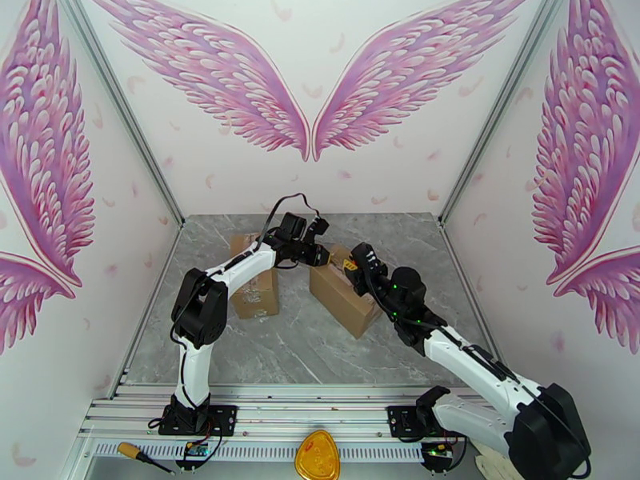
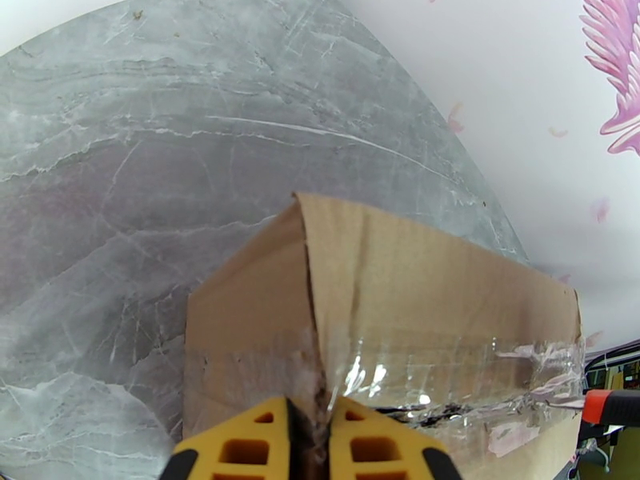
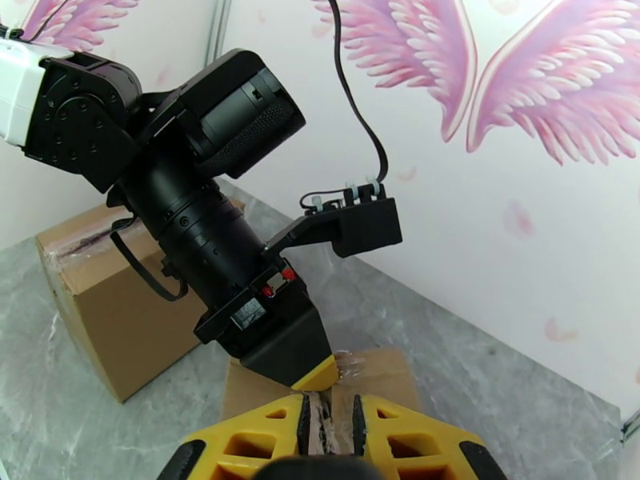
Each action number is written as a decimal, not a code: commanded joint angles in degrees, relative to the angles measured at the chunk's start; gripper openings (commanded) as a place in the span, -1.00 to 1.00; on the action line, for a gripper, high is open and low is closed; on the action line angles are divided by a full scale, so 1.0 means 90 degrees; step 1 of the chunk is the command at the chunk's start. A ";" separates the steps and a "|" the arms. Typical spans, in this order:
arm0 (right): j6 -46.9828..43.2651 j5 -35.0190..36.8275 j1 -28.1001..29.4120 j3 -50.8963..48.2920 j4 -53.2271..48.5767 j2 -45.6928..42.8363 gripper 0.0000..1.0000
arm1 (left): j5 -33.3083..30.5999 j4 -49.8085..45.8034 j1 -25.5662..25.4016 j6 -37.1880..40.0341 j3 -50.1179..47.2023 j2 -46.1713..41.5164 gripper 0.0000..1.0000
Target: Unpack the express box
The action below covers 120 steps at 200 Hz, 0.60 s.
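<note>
You have both grippers meeting at the far end of the box (image 1: pixel 348 302), which lies on the grey marble table (image 1: pixel 304 354) a little right of centre, turned at an angle to the table's edges. Your left gripper (image 1: pixel 326 256) reaches across from the left and comes down on that far end. In its own wrist view the left gripper (image 2: pixel 312 418) has its yellow fingers (image 2: pixel 240 451) pressed almost together, pinching the tape (image 2: pixel 448 382) at the seam where two faces of the box (image 2: pixel 432 298) meet. The clear tape there is wrinkled and torn along the seam. Your right gripper (image 1: pixel 352 264) comes in from the near right and touches the same end, right beside the left one. From the right wrist, the right gripper (image 3: pixel 328 414) shows its fingers (image 3: pixel 408 442) drawn close with a narrow gap, and a dark-handled tool is held between them. The yellow tip of the left gripper (image 3: pixel 314 378) sits just above it, over the top of the box (image 3: pixel 384 368). The other box (image 1: pixel 256 296) stands to the left, apart from the first and partly under your left arm; its top is taped over (image 3: pixel 104 314). On the rail by the arm bases lie a screwdriver (image 1: pixel 140 455) and a yellow, rounded object (image 1: pixel 317 459) you cannot identify.
</note>
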 commanded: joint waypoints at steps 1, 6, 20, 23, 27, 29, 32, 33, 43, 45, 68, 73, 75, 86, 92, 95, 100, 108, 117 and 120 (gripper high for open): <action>0.0289 -0.0198 0.0020 0.0133 0.0175 0.0216 -1.00 | -0.0380 -0.0391 0.0005 -0.0030 -0.0003 0.0247 -0.83; 0.0289 -0.0189 0.0020 0.0118 0.0203 0.0250 -1.00 | -0.0376 -0.0392 -0.0003 -0.0032 0.0001 0.0247 -0.83; 0.0264 -0.0111 0.0020 0.0043 0.0389 0.0345 -1.00 | -0.0389 -0.0396 -0.0003 -0.0021 0.0007 0.0252 -0.84; 0.0248 -0.0093 0.0020 0.0036 0.0403 0.0361 -1.00 | -0.0391 -0.0401 -0.0003 -0.0025 0.0013 0.0252 -0.84; 0.0216 -0.0080 0.0020 0.0036 0.0401 0.0388 -1.00 | -0.0398 -0.0405 0.0001 -0.0021 0.0006 0.0255 -0.85; 0.0207 -0.0079 0.0020 0.0040 0.0389 0.0394 -1.00 | -0.0400 -0.0411 0.0000 -0.0013 0.0010 0.0255 -0.85; 0.0190 -0.0072 0.0025 0.0039 0.0377 0.0408 -1.00 | -0.0409 -0.0415 -0.0003 -0.0016 0.0008 0.0260 -0.85; 0.0181 -0.0071 0.0022 0.0037 0.0371 0.0410 -1.00 | -0.0410 -0.0410 0.0000 -0.0013 0.0007 0.0261 -0.86; 0.0129 -0.0038 0.0029 0.0045 0.0356 0.0441 -1.00 | -0.0434 -0.0433 -0.0002 -0.0001 0.0006 0.0262 -0.87; 0.0112 -0.0025 0.0029 0.0038 0.0356 0.0434 -1.00 | -0.0436 -0.0434 -0.0003 0.0007 0.0005 0.0262 -0.87; 0.0017 0.0127 0.0039 0.0014 0.0178 0.0263 -1.00 | -0.0572 -0.0473 0.0022 0.0018 -0.0019 0.0261 -0.96; -0.0013 0.0163 0.0039 0.0008 0.0111 0.0192 -1.00 | -0.0607 -0.0483 0.0022 0.0011 -0.0025 0.0262 -0.99; -0.0021 0.0181 0.0039 0.0006 0.0077 0.0157 -1.00 | -0.0621 -0.0484 0.0022 0.0005 -0.0029 0.0252 -1.00; -0.0071 0.0254 0.0039 -0.0011 -0.0143 -0.0038 -1.00 | -0.0705 -0.0501 0.0037 0.0004 -0.0048 0.0259 -1.00; -0.0096 0.0290 0.0033 -0.0027 -0.0262 -0.0155 -1.00 | -0.0743 -0.0513 0.0050 0.0008 -0.0051 0.0266 -1.00; -0.0101 0.0304 0.0039 -0.0037 -0.0321 -0.0211 -1.00 | -0.0763 -0.0522 0.0044 0.0008 -0.0046 0.0271 -1.00; -0.0105 0.0324 0.0039 -0.0052 -0.0420 -0.0301 -1.00 | -0.0793 -0.0537 0.0052 0.0016 -0.0053 0.0268 -1.00; -0.0107 0.0356 0.0039 -0.0112 -0.0554 -0.0431 -1.00 | -0.0828 -0.0569 0.0056 0.0026 -0.0036 0.0283 -1.00; -0.0093 0.0397 0.0037 -0.0176 -0.0697 -0.0568 -1.00 | -0.0860 -0.0605 0.0065 0.0039 -0.0023 0.0309 -1.00; -0.0082 0.0415 0.0039 -0.0204 -0.0745 -0.0614 -1.00 | -0.0869 -0.0609 0.0068 0.0037 -0.0023 0.0318 -1.00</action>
